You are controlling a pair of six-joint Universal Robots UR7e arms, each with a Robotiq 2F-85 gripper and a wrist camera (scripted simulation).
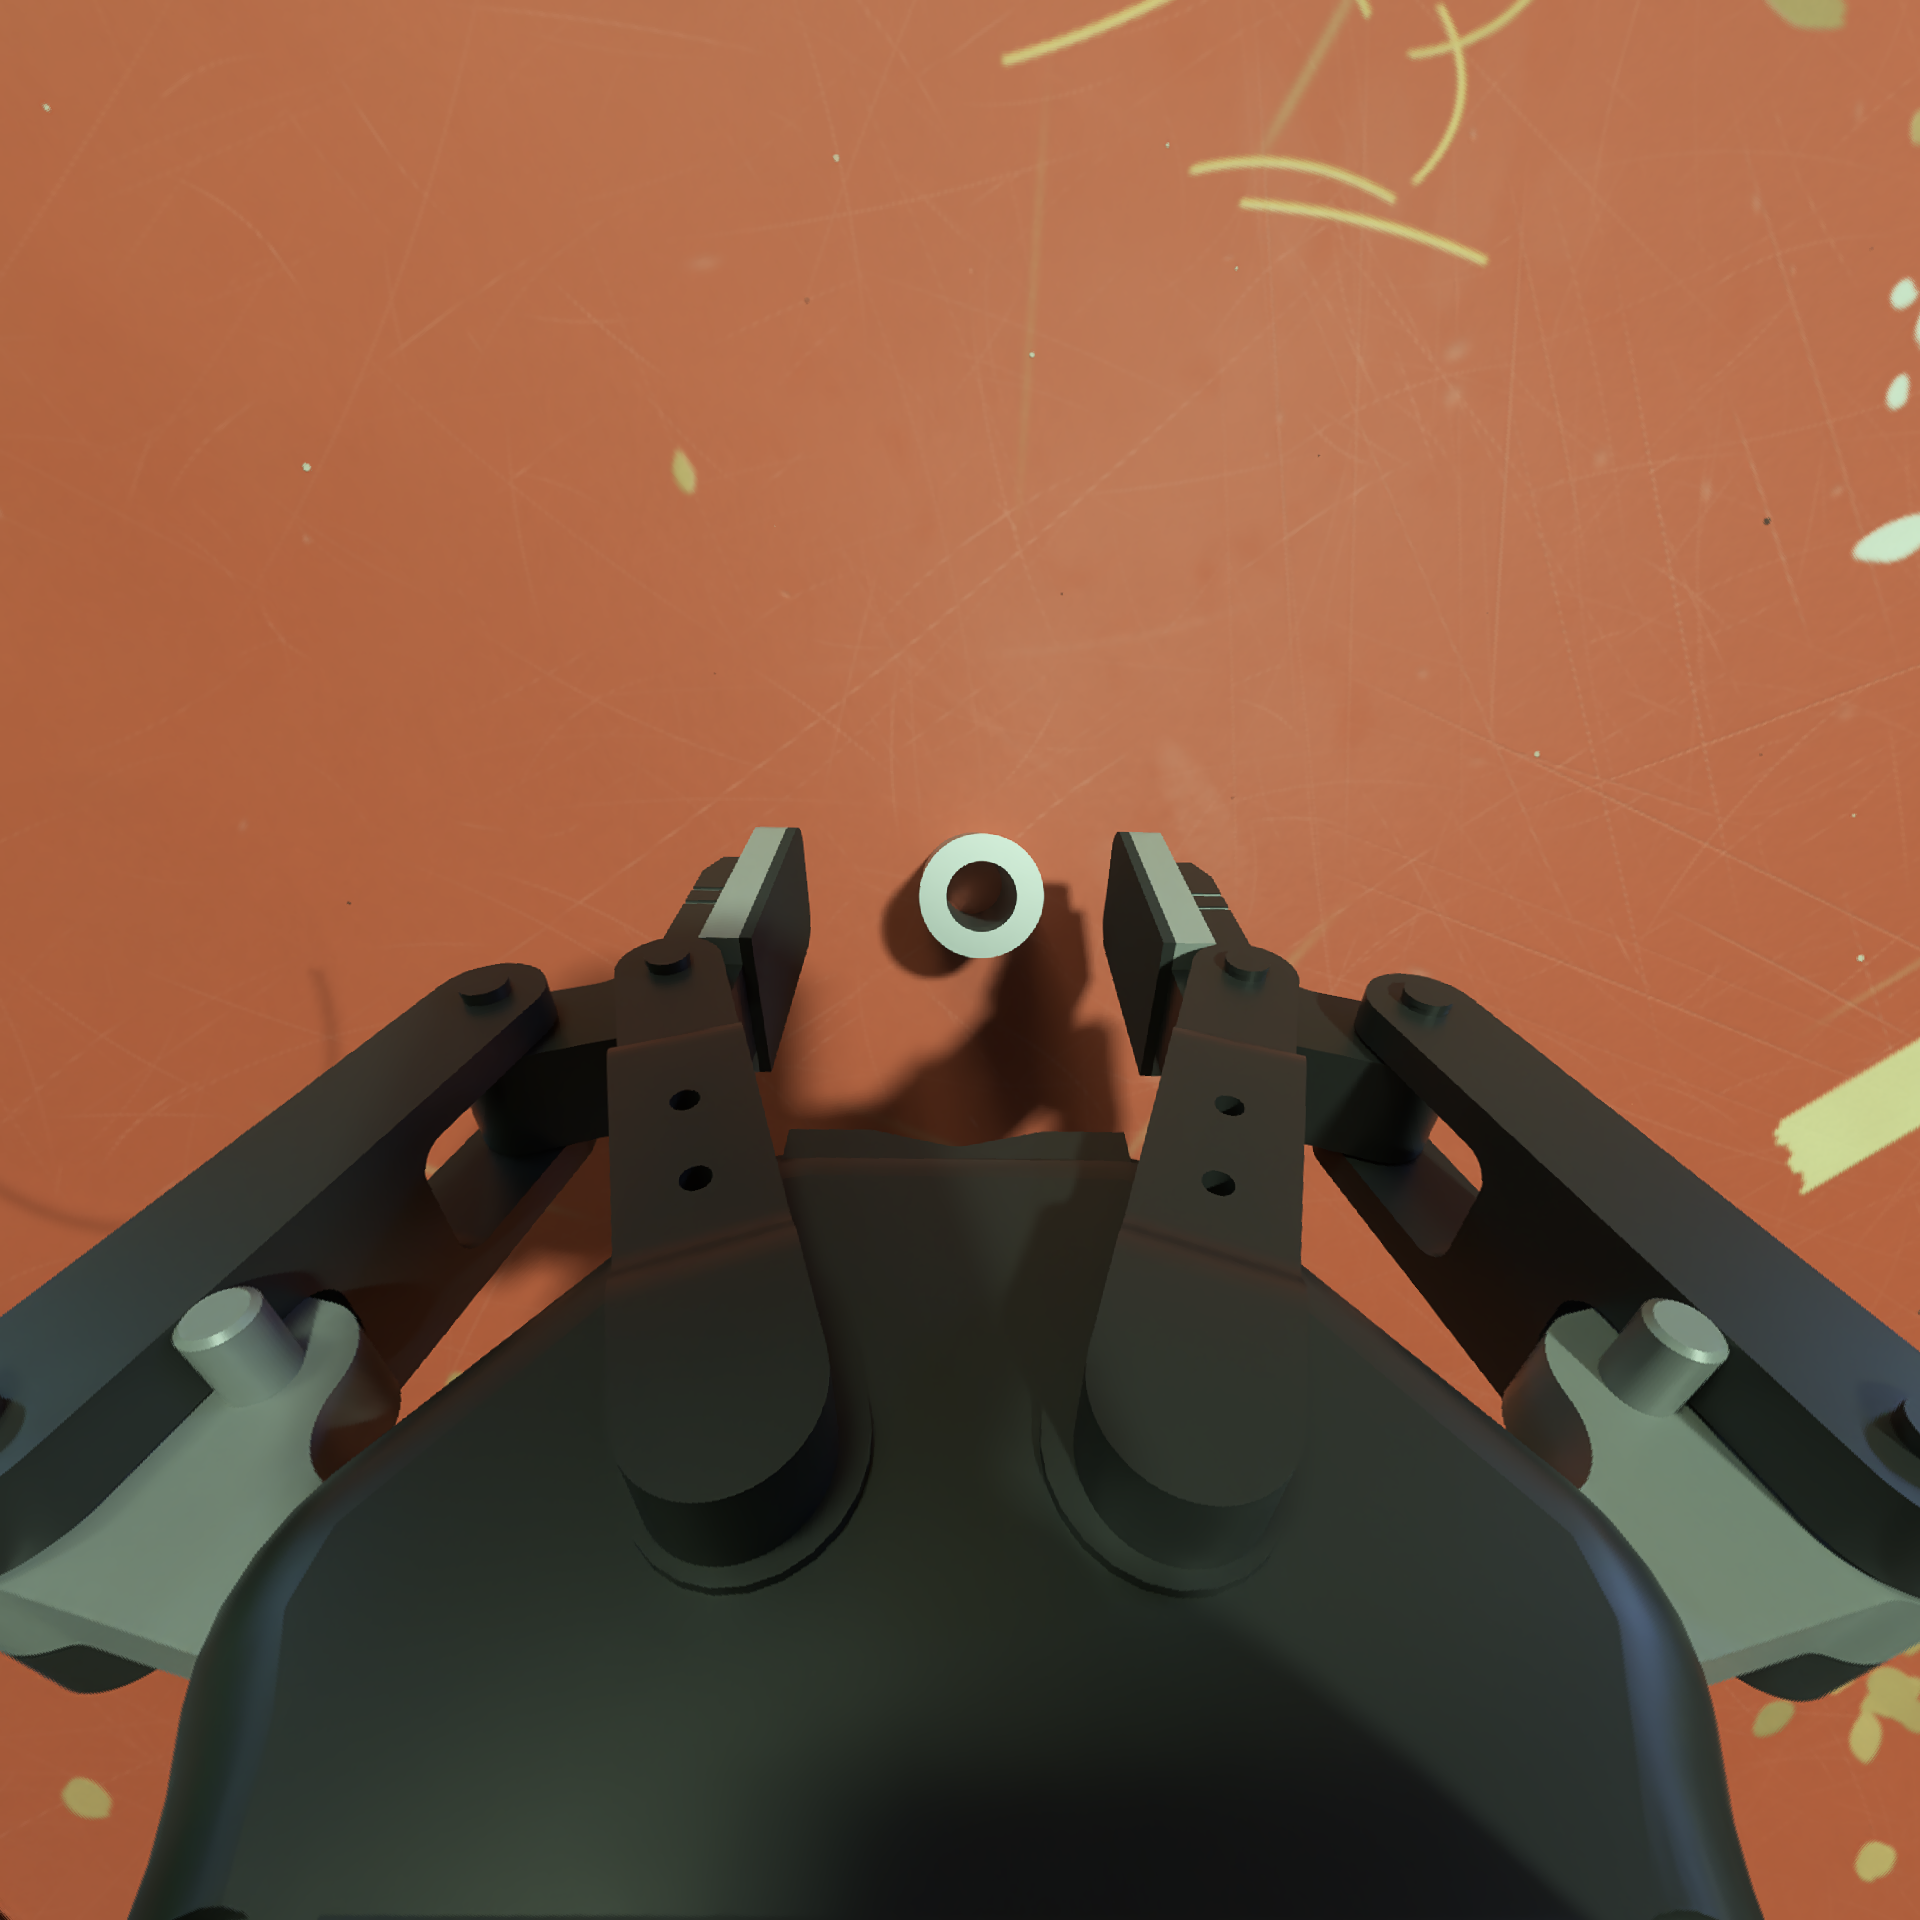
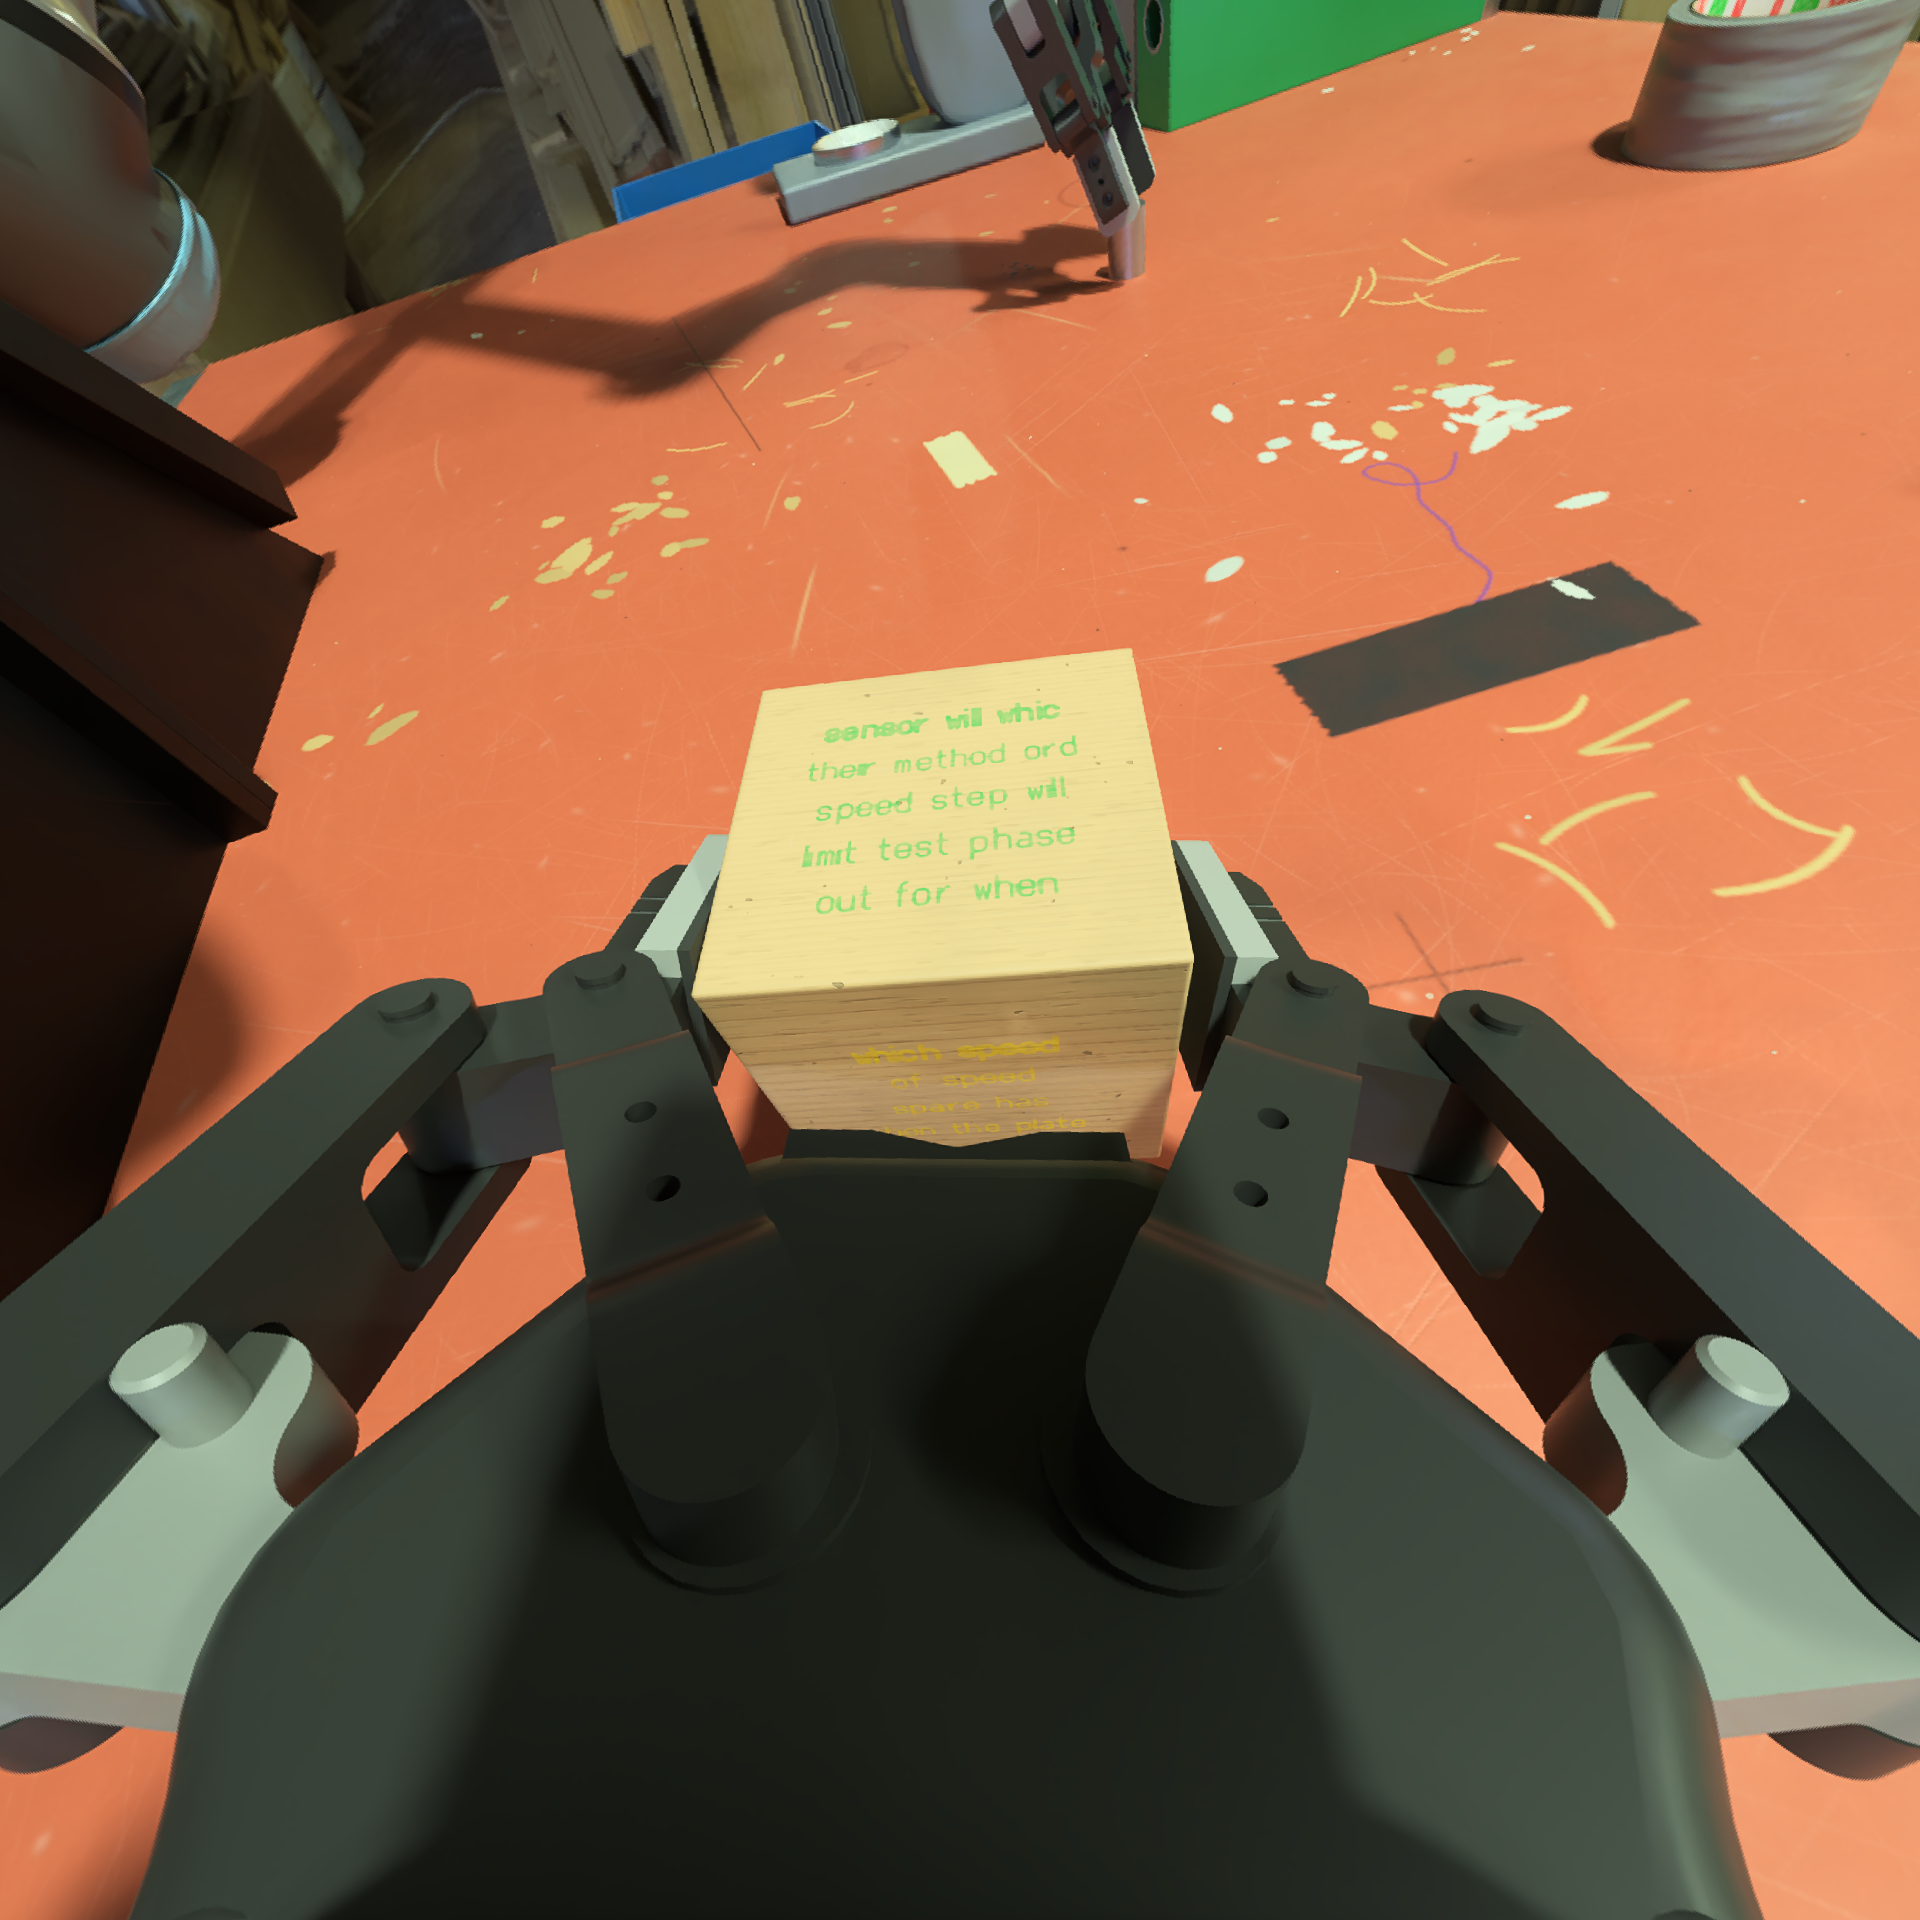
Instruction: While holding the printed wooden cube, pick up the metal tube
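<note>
The metal tube (image 1: 981, 896) stands upright on the orange table (image 1: 468, 520); in the left wrist view I see its ring-shaped top end from above. My left gripper (image 1: 956, 940) is open, with one finger on each side of the tube and a gap to both. In the right wrist view the tube (image 2: 1128, 249) shows far off under the left gripper (image 2: 1110, 203). My right gripper (image 2: 951, 914) is shut on the printed wooden cube (image 2: 940, 831) and holds it above the table.
A green box (image 2: 1299, 52) and a tape roll (image 2: 1756, 94) stand at the far edge. A grey base plate (image 2: 904, 161) and a blue bin (image 2: 717, 171) lie behind the tube. Dark furniture (image 2: 104, 623) is at the left. A black tape strip (image 2: 1486, 649) lies flat.
</note>
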